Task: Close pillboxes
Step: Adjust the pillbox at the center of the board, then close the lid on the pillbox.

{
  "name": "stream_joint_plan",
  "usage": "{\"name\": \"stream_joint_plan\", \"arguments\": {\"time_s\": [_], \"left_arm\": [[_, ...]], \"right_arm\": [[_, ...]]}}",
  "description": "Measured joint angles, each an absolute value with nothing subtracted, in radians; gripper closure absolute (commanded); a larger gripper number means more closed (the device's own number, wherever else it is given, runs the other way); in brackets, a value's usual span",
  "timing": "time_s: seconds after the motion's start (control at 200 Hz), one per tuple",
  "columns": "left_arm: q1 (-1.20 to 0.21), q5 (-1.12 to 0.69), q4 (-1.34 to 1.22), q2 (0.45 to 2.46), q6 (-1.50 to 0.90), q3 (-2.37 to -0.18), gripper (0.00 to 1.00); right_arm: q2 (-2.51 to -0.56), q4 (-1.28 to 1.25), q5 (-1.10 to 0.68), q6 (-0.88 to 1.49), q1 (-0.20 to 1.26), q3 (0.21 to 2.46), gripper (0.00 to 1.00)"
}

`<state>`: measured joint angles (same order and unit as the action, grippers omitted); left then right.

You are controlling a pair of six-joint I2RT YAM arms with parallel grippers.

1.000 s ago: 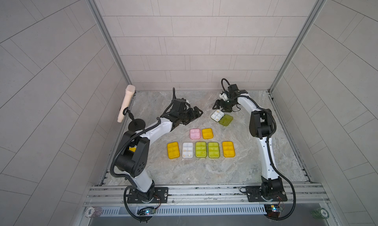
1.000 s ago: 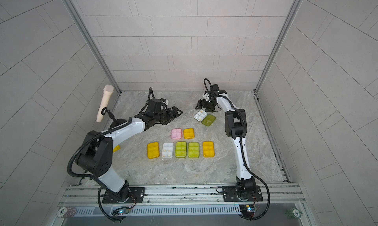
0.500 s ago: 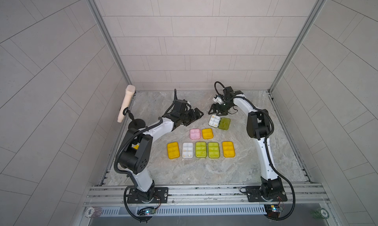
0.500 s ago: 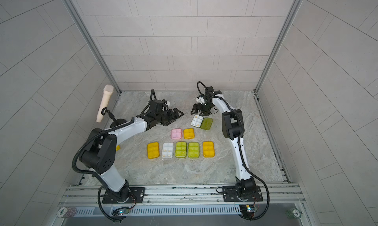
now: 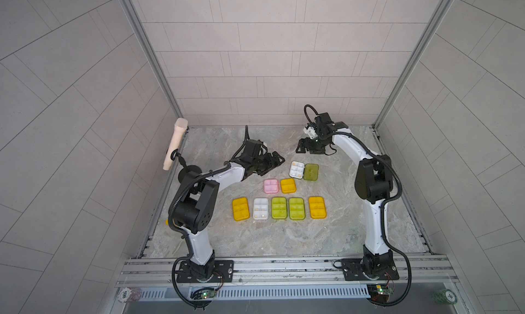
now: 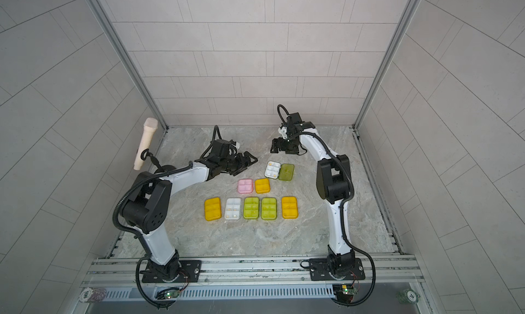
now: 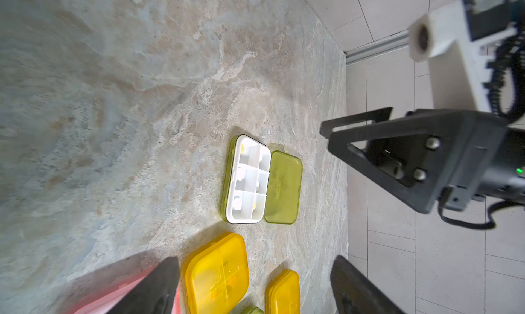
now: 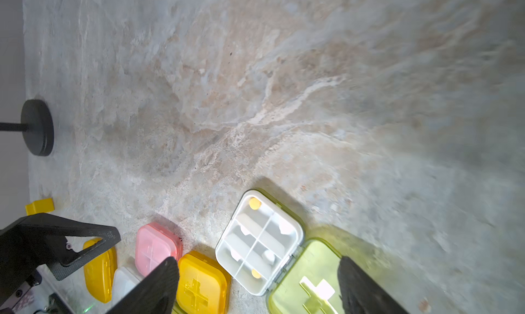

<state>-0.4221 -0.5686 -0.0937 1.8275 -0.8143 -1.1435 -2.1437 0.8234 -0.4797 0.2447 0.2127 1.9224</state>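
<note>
One pillbox (image 5: 297, 169) lies open on the bench (image 5: 255, 241), long axis front-to-back, lid (image 5: 310, 172) folded flat rightward. The left pincer (image 5: 277, 162) and right pincer (image 5: 301, 147) stand spread, holding nothing.

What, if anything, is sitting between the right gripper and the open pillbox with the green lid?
Nothing visible does. The right gripper hangs open just beyond the open green-lidded pillbox, with only bare marble tabletop between them. The closed pink pillbox and orange pillbox lie on its other side.
</note>
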Motion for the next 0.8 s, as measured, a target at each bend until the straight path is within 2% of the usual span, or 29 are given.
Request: {"name": "stream_joint_plan", "arguments": {"time_s": [0.18, 0.35, 0.555, 0.801], "left_arm": [[-0.433, -0.584, -0.091, 1.886, -0.804, -1.197, 0.13], [-0.456, -0.584, -0.052, 1.977, -0.794, -1.325, 0.13], [-0.482, -0.583, -0.025, 2.066, -0.794, -1.428, 0.13], [-0.498, -0.584, 0.002, 2.125, -0.797, -1.438, 0.13]], "right_arm": [[-1.967, 0.725, -0.384, 0.305, 0.207, 1.679, 0.10], [-1.864, 0.632, -0.381, 0.357, 0.172, 1.489, 0.08], [-1.851, 0.552, -0.454, 0.402, 0.116, 1.374, 0.07], [-1.873, 0.459, -0.567, 0.466, 0.107, 1.330, 0.06]]}}
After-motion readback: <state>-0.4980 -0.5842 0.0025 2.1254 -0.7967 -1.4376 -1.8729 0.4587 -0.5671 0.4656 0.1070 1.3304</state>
